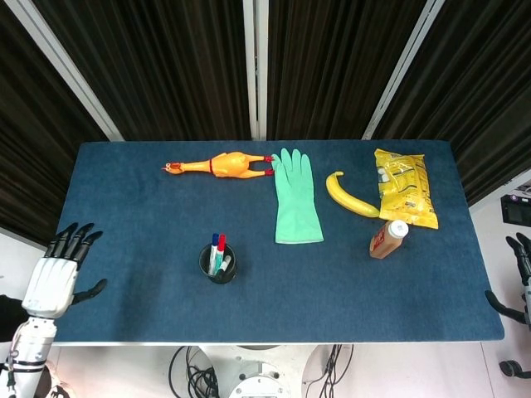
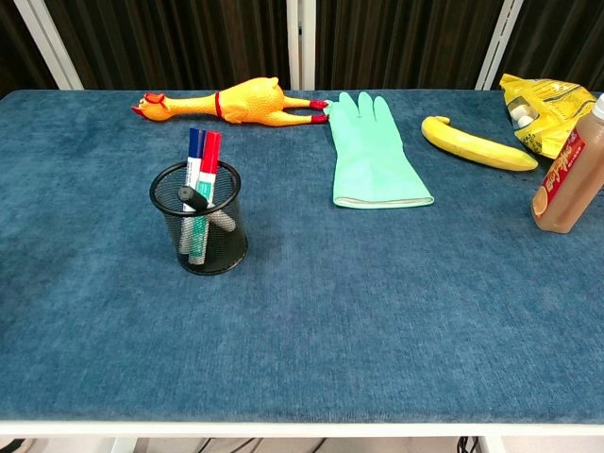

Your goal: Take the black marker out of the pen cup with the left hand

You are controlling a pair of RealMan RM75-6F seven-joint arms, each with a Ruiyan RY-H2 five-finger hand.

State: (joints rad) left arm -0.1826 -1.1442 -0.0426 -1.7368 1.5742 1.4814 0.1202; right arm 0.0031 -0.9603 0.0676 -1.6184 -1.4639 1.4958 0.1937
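A blue felt-covered table [image 1: 149, 249] carries a black wire-mesh pen cup [image 2: 200, 232] standing upright toward its front left. Inside the cup, the black marker [image 2: 203, 209] leans at a slant, its cap end at the rim; beside it stand a blue-capped marker [image 2: 194, 151] and a red-capped marker [image 2: 209, 156], both rising above the rim.

The white-backed, black-fingered left hand [image 1: 56, 278] hovers at the table's front-left corner, well apart from the cup, fingers spread apart and holding nothing. The right hand [image 1: 521, 280] is only partly visible at the frame's right edge, off the table; whether its fingers are apart or together cannot be told.

Along the far side lie a yellow-orange rubber chicken [image 2: 231, 102], a mint-green rubber glove [image 2: 373, 156] lying flat just beside the chicken's feet, a yellow banana [image 2: 477, 143] and a yellow crinkled snack bag [image 2: 543, 109]. A brown bottle with a white cap [image 1: 389, 239] stands near the bag's front end.
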